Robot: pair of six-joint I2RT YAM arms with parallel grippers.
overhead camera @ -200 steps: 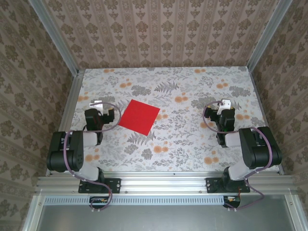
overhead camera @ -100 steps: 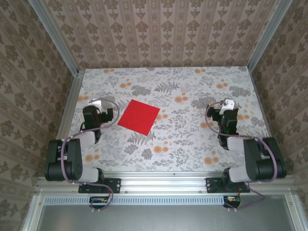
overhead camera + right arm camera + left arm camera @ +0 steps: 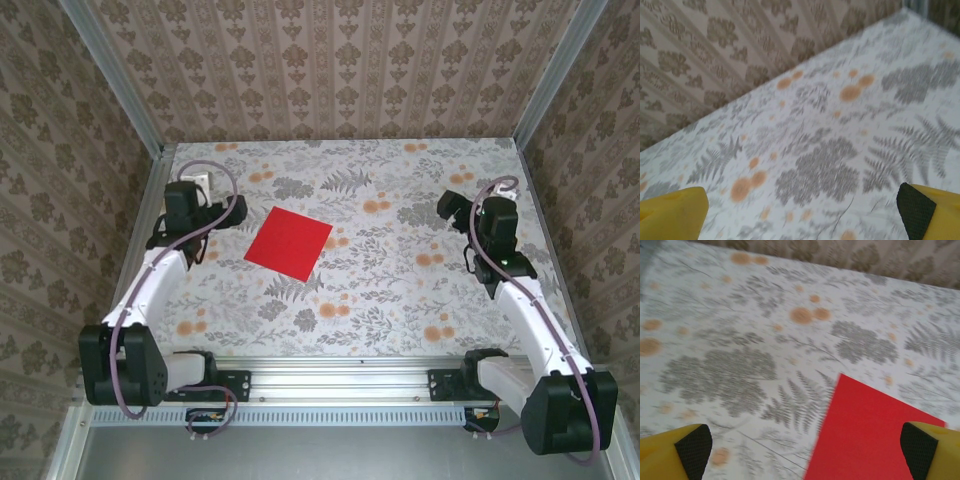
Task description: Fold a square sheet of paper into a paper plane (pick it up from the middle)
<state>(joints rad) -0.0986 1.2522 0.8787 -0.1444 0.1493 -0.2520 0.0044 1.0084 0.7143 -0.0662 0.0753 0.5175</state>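
Observation:
The square sheet of paper (image 3: 289, 243) is bright red and lies flat on the floral table, left of centre, turned like a diamond. My left gripper (image 3: 228, 212) hangs open just left of the sheet's left corner, apart from it. In the left wrist view the sheet (image 3: 875, 435) fills the lower right, and its left edge runs between the wide-apart yellow fingers of the left gripper (image 3: 807, 455). My right gripper (image 3: 455, 208) is open over bare table at the right, far from the sheet. The right wrist view has its gripper (image 3: 802, 215) with nothing between the fingers.
The floral table (image 3: 400, 290) is boxed in by patterned walls at the back and both sides, with aluminium posts (image 3: 110, 80) at the corners. An aluminium rail (image 3: 340, 375) runs along the near edge, carrying both arm bases.
Both arms have unfolded and stretched away from their bases, carrying the grippers farther back over the table. The red sheet has stayed where it was.

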